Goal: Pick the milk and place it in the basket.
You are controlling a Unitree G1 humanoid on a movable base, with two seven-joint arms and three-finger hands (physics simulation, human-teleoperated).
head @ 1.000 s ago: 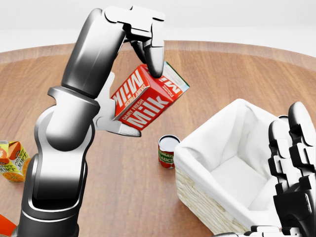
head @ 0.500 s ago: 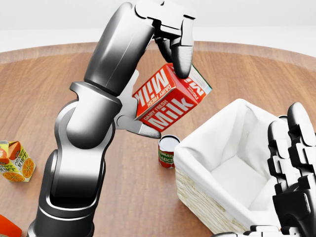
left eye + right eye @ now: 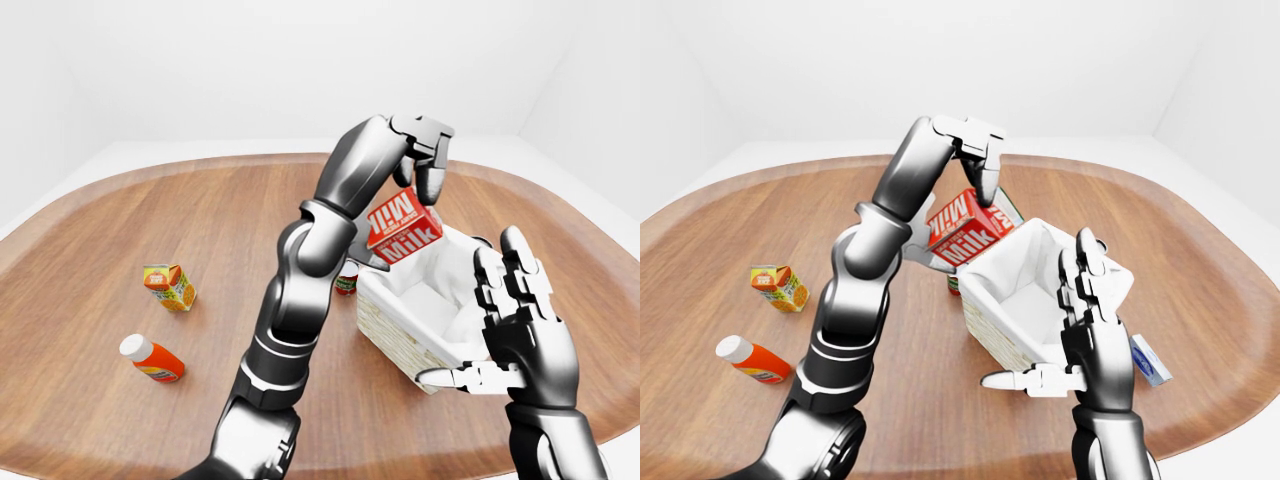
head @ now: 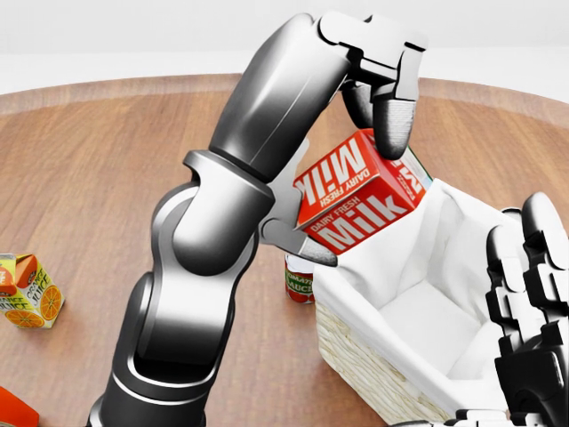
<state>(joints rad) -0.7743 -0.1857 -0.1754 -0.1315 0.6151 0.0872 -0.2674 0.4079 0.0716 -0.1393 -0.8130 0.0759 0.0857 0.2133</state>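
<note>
Head view gives the closest look at the grasp. Largest is the table [image 4: 107,160], a rounded wooden top that carries everything else. The basket [image 4: 373,365], wicker with a white liner, stands at the lower right, its mouth open upward to receive the carton.

The left hand [image 4: 342,191] is closed on the milk [image 4: 356,196]: one finger presses the carton's upper face, another supports its lower edge. The carton is tilted and held clear of the table, at the basket's upper-left rim and partly over the liner. This pinch from opposite faces appears intended to keep the carton steady during transfer. Judged from this position, the pick is done and the release over the basket is not.

The right hand [image 4: 533,302] is empty, fingers spread, just beside the basket's right wall; whether it touches the wall cannot be told. It may be placed to steady the basket.

A can [image 4: 300,283] stands just left of the basket, partly hidden behind the left hand.

The juice box [image 4: 28,298] lies well apart at the left edge.

Right-eye view adds what the head view crops: the whole bottle [image 3: 752,360] lying on its side and a small blue-and-white box [image 3: 1147,360] to the basket's right.
</note>
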